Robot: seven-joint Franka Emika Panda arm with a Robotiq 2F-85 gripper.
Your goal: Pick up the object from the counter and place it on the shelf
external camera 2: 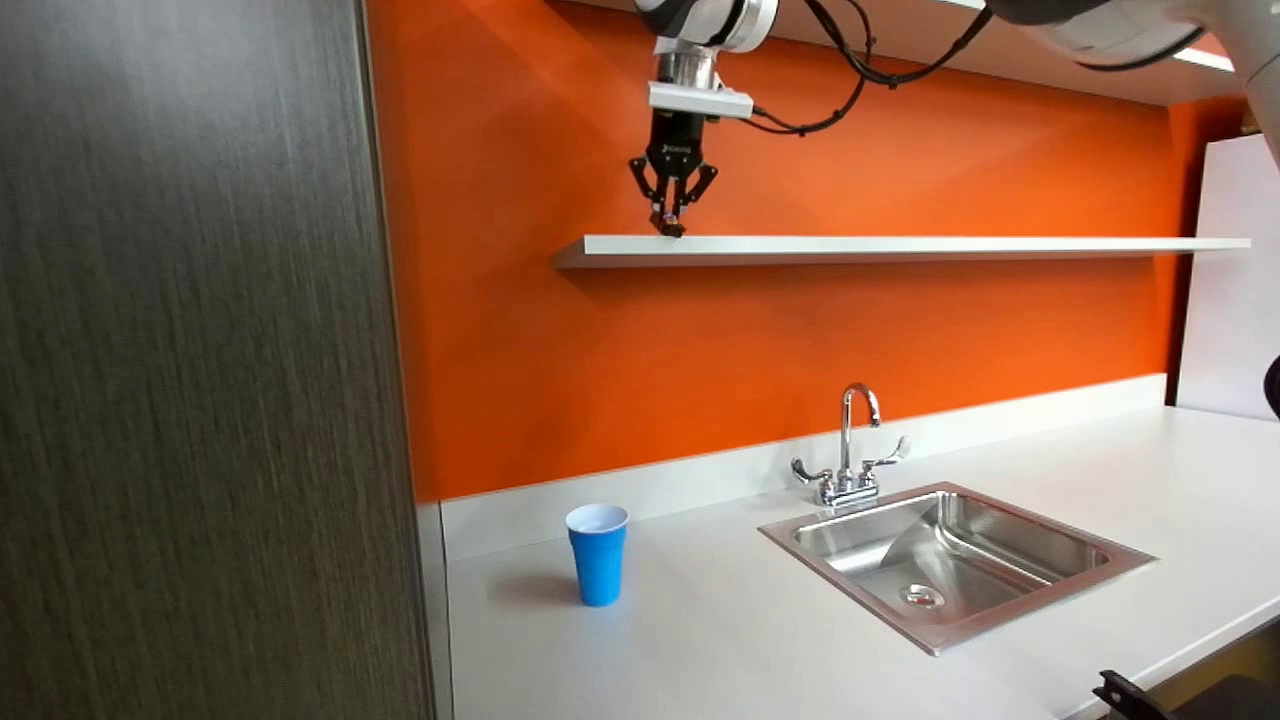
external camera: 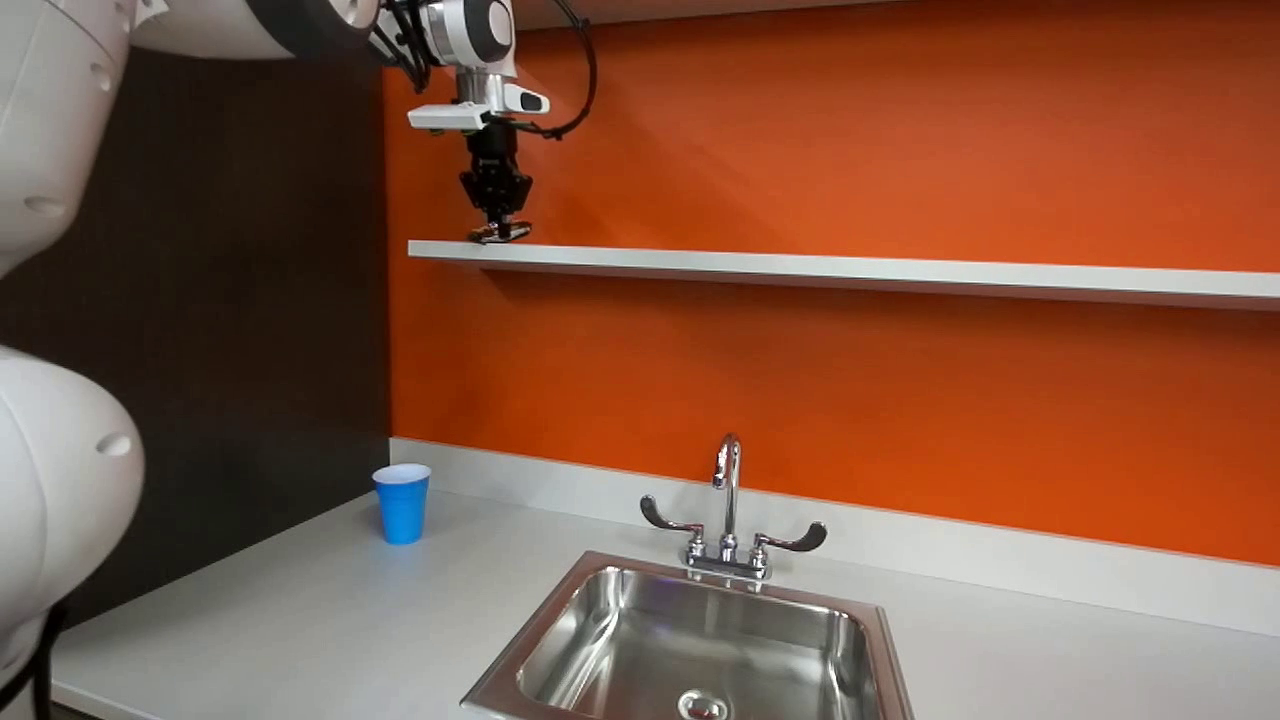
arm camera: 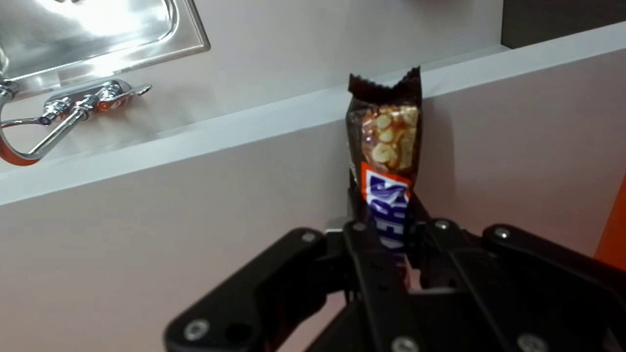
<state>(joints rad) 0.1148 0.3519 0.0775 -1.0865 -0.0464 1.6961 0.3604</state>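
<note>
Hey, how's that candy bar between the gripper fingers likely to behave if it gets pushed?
The wrapped bar may slide readily, since its glossy surface catches the light. Its long, flattish-looking body should make rolling unlikely. The crimped end would probably flex, as its zigzag edge looks like thin, curled film.

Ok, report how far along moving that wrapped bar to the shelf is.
Done: the wrapped bar is off the counter and up at the shelf. In hand: the gripper is shut on it; whether the wrapped bar touches the shelf, I cannot tell. Left: likely lowering it if needed, then letting go and backing off, since the gripper has it clamped.
</note>
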